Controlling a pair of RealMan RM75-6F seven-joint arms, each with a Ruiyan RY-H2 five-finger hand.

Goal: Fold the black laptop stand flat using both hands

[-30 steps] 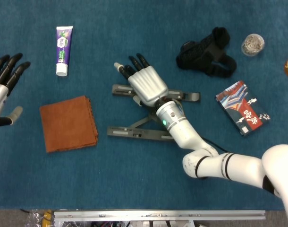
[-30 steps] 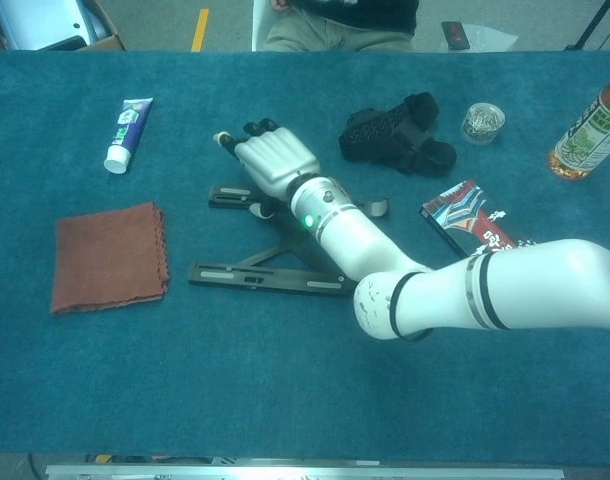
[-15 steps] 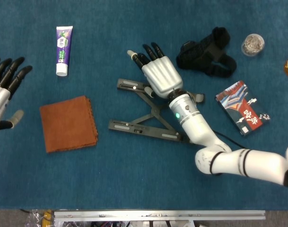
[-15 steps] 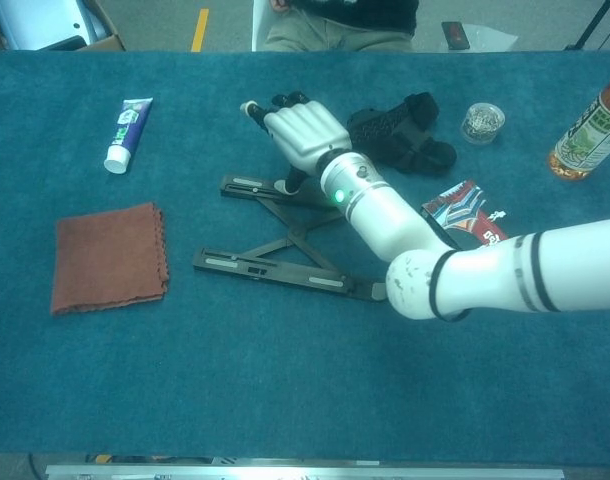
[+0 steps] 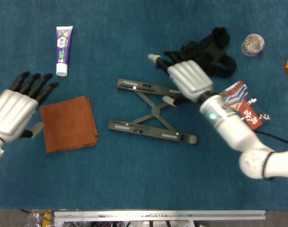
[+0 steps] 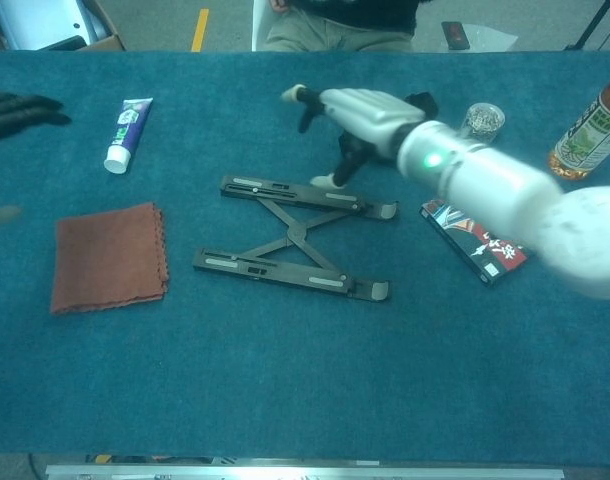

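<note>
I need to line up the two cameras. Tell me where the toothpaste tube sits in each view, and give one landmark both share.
Head view: the toothpaste tube lies upper left, cap toward the camera, above the folded brown cloth.
Chest view: the toothpaste tube lies upper left again, slightly tilted, above the brown cloth.
Shared landmark: the black laptop stand at the centre of the table, to the right of the tube in both.

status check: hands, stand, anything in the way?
Left hand open, off by the brown cloth. Right hand open, above the stand's far rail, holding nothing. Black laptop stand lying low, rails spread apart. Nothing on it.
</note>
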